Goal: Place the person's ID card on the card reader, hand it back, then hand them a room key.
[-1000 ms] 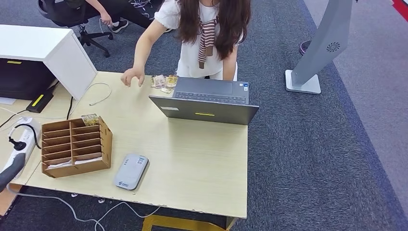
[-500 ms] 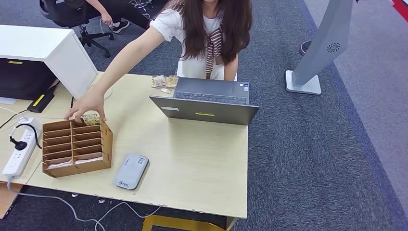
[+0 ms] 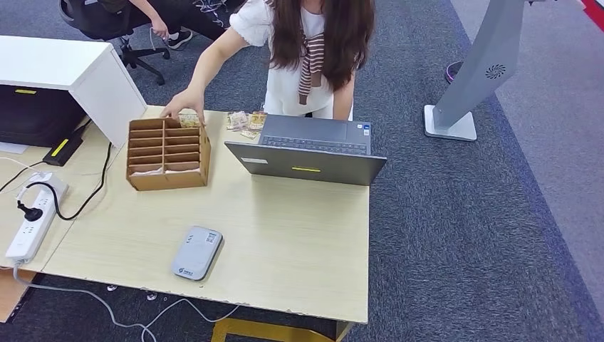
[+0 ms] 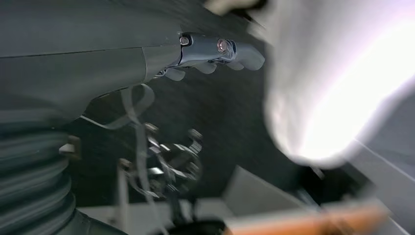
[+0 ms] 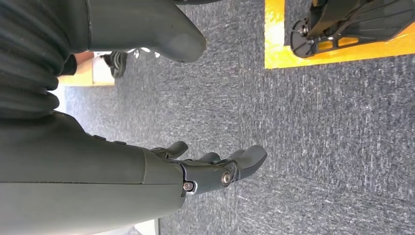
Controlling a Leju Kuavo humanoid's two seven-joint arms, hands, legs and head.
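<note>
The grey card reader [image 3: 196, 253] lies flat near the front edge of the light wooden table [image 3: 299, 242]. A brown cardboard slot rack [image 3: 167, 153] stands at the far left, and a person's hand [image 3: 184, 107] rests on its back edge. Several small patterned cards [image 3: 244, 120] lie beside the laptop's far left corner. My left hand [image 4: 213, 51] hangs low with its fingers apart and nothing in it; the picture is blurred. My right hand [image 5: 215, 171] hangs above grey carpet, its fingers spread and holding nothing.
An open grey laptop [image 3: 308, 151] stands at the far right of the table, with the person behind it. A white cabinet [image 3: 68, 71] and a power strip [image 3: 32, 217] with cables sit on the left. A grey stand [image 3: 474, 78] is on the carpet at the right.
The person reached across and slid the cardboard rack from the front left to the far left of the table. My left arm dropped out of the head view.
</note>
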